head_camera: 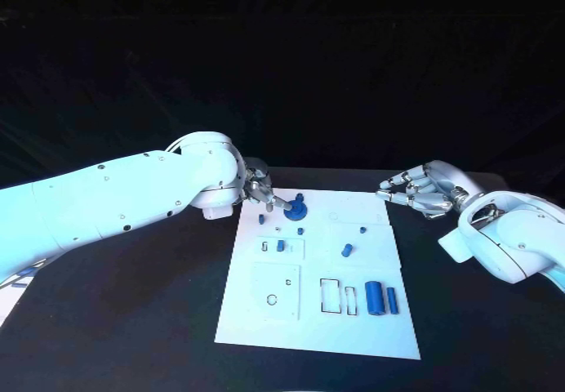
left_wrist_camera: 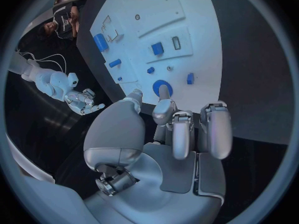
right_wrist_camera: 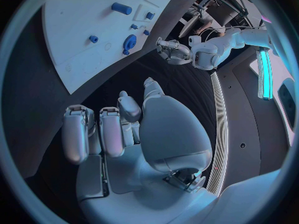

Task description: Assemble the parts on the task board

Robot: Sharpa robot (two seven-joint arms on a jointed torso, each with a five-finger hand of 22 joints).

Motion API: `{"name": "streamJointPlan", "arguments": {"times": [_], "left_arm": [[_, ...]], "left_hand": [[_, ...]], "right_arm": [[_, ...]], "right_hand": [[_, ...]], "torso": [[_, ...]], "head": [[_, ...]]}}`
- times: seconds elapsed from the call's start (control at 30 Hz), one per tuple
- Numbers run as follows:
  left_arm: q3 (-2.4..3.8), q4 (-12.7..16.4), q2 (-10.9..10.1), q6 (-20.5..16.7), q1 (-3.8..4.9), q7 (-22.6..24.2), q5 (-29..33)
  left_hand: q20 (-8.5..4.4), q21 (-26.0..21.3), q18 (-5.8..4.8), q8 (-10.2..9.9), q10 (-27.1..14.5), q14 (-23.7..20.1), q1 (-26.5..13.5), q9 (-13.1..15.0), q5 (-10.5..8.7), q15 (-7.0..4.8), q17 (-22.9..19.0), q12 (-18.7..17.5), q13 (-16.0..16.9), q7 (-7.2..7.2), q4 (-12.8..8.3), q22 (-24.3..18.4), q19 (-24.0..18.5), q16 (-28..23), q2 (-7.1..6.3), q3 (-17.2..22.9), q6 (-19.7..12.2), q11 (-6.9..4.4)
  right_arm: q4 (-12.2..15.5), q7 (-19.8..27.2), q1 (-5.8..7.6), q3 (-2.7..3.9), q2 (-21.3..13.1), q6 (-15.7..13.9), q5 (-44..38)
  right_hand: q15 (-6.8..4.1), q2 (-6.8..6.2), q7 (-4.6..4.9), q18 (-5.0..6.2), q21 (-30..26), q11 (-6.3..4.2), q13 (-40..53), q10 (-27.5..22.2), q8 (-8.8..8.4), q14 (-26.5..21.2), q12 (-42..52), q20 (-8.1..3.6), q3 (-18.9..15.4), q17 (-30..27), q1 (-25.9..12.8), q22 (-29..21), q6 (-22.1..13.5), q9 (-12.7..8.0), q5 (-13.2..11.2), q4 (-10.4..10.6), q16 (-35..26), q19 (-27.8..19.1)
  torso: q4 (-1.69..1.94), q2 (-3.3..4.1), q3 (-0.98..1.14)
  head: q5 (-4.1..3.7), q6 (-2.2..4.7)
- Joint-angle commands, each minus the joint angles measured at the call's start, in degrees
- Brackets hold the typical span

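meanwhile left robot hand [head_camera: 261, 194] is above round blue part [head_camera: 297, 212].

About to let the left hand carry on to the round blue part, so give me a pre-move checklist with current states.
1. Left hand at the round blue part: not yet, fingers are still above it.
2. Firm grip on that part: not yet.
3. Right hand off the task board: ok, it hovers beside the board's far right corner, holding nothing.
4. Large blue cylinder out of the way: ok, it lies at the near right.
5. Round part fully seated: cannot tell.
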Motion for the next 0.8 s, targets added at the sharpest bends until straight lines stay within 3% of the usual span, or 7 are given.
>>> {"name": "streamJointPlan", "arguments": {"times": [0.03, 0.17, 0.33, 0.47, 0.8], "left_arm": [[-0.03, -2.39, 0.98, 3.02, 0.52, -3.5, 2.24], [-0.21, -6.25, 2.89, 3.82, 0.88, -3.3, 2.44], [-1.18, -11.52, 5.95, 4.55, 0.98, -2.78, 0.72], [-1.9, -14.8, 7.96, 5.75, 0.78, -2.29, -0.58], [-2.39, -18.07, 9.59, 8.53, 0.4, -2.89, -2.43]], "left_hand": [[0.75, -0.55, 0.56, -2.22, -1.33, 6.02, 2.98, -2.05, 0.39, 0.74, 15.07, -1.48, -1.72, 0.83, -0.03, 6.45, 0.79, 0.17, 0.79, 0.03, -0.93, 0.61], [1.41, -0.87, 0.65, -4.48, -2.18, 6.02, 4.49, -4.57, 0.42, 1.4, 15.07, -2.54, -3.11, 1.6, 0.39, 6.21, 0.63, 0.17, 1.16, -0.39, -1.16, 1.3], [1.56, -0.83, 0.65, -4.76, -2.18, 6.02, 4.71, -5.28, 0.41, 1.48, 15.07, -2.51, -3.21, 1.6, 0.46, 6.31, 0.7, 0.17, 1.22, -0.74, -0.54, 1.35], [1.56, -0.65, 0.6, -4.32, -1.9, 6.02, 4.72, -5.76, 0.4, 1.34, 15.07, -2.14, -3.02, 1.26, 0.51, 6.59, 0.87, 0.17, 1.41, -1.28, 0.95, 1.1], [1.32, -0.31, 0.49, -3.47, -1.42, 6.02, 4.33, -5.89, 0.34, 1.02, 15.07, -1.54, -2.59, 0.78, 0.6, 7.05, 1.17, 0.17, 1.67, -2.15, 2.29, 0.7]], "right_arm": [[-0.08, 0.31, -0.07, -0.02, 0.12, 0.82, -0.14], [-0.13, 0.28, -0.07, -0.03, 0.22, 0.85, -0.15], [-0.18, 0.28, -0.1, -0.03, 0.36, 0.91, -0.16], [-0.2, 0.3, -0.14, -0.04, 0.46, 0.96, -0.16], [-0.25, 0.32, -0.23, -0.04, 0.53, 0.97, -0.22]], "right_hand": [[-0.5, 0.16, -0.04, 1.01, -0.23, -0.43, 0.0, 0.11, 0.1, 2.69, -0.15, -0.05, -0.4, 0.03, -0.56, 2.44, 0.36, 0.06, -0.24, 0.06, -0.16, -0.42], [-0.5, 0.17, -0.04, 1.01, -0.24, -0.43, 0.0, 0.11, 0.1, 2.7, -0.15, -0.05, -0.41, 0.06, -0.56, 2.43, 0.36, 0.06, -0.23, 0.06, -0.14, -0.42], [-0.5, 0.23, -0.04, 1.01, -0.23, -0.44, -0.03, 0.1, 0.1, 2.69, -0.18, -0.05, -0.42, 0.0, -0.52, 2.44, 0.36, 0.06, -0.15, 0.05, -0.18, -0.41], [-0.5, 0.27, -0.05, 1.01, -0.24, -0.44, -0.01, 0.12, 0.1, 2.69, -0.15, -0.05, -0.43, 0.01, -0.48, 2.43, 0.37, 0.07, -0.09, 0.04, -0.18, -0.42], [-0.51, 0.34, -0.06, 1.01, -0.25, -0.45, -0.01, 0.12, 0.1, 2.71, -0.14, -0.06, -0.43, 0.07, -0.41, 2.42, 0.37, 0.07, 0.01, 0.03, -0.15, -0.42]], "torso": [[-0.05, 0.07, -0.04], [-0.07, 0.11, -0.14], [-0.08, 0.14, -0.24], [-0.11, 0.16, -0.19], [0.07, 0.04, -0.14]], "head": [[0.05, 0.18], [0.08, 0.22], [0.02, 0.28], [0.06, 0.2], [0.23, -0.12]]}}
